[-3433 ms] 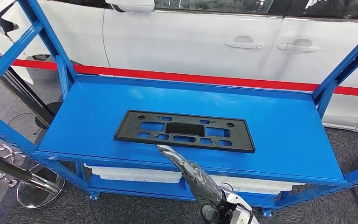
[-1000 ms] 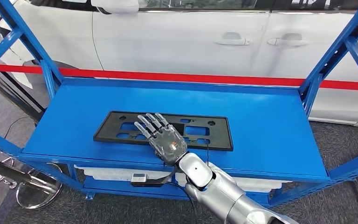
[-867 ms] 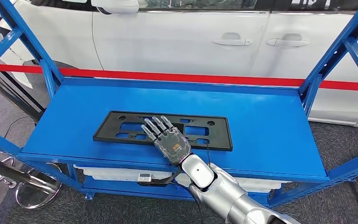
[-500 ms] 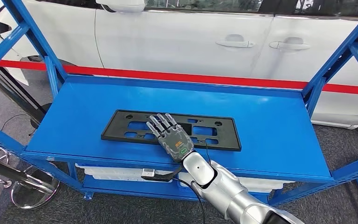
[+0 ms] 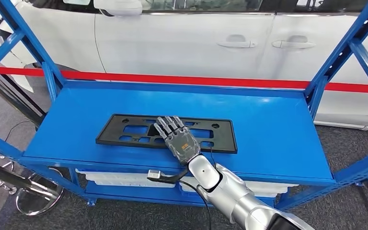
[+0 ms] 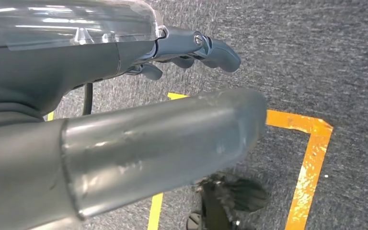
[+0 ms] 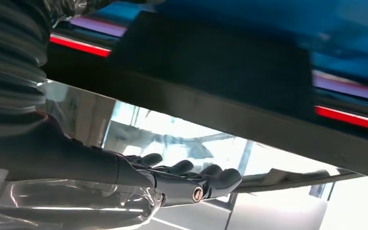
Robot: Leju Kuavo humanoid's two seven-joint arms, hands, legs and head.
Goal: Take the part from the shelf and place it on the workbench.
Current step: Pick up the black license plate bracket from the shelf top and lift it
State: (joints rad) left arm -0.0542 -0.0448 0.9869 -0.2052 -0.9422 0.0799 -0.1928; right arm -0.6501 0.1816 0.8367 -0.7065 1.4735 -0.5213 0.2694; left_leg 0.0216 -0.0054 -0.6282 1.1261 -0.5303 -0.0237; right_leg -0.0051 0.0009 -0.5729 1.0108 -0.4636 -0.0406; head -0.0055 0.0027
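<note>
From the left wrist, the camera looked down at a grey carpeted floor [image 6: 316, 57]. The left hand [image 6: 172, 52] hung over it, holding nothing: a thick grey thumb [image 6: 163, 143] ran across the middle of the picture, and beyond it the darker fingers [image 6: 218, 50] were loosely bent, their tips clear of the carpet. A clear, shiny cover [image 6: 76, 24] lay over the back of the hand. On the floor, strips of orange-yellow tape [image 6: 311, 158] made a corner, one arm running behind the thumb and the other leading off towards the picture's edge.
</note>
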